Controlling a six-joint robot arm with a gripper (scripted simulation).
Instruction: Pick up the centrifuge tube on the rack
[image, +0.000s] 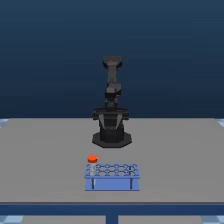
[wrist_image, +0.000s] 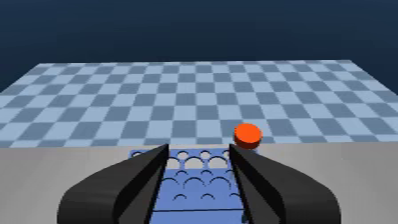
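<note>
The light-blue rack (image: 112, 177) sits on the grey table in front of the arm's base. The centrifuge tube (image: 92, 160) stands upright in a hole at the rack's far corner, on the exterior view's left, its orange-red cap on top. In the wrist view my gripper (wrist_image: 197, 147) is open, and its two dark fingers (wrist_image: 142, 175) frame the rack (wrist_image: 200, 175) with nothing between them. The tube's cap (wrist_image: 247, 135) shows just outside one fingertip, apart from it. The dark arm (image: 112, 100) stands upright behind the rack, and I can make out the gripper in that view.
The arm's black base (image: 112, 139) stands mid-table behind the rack. The grey table (image: 40, 160) ends at a front edge close to the rack, with a blue checkered floor (wrist_image: 178, 95) beyond it.
</note>
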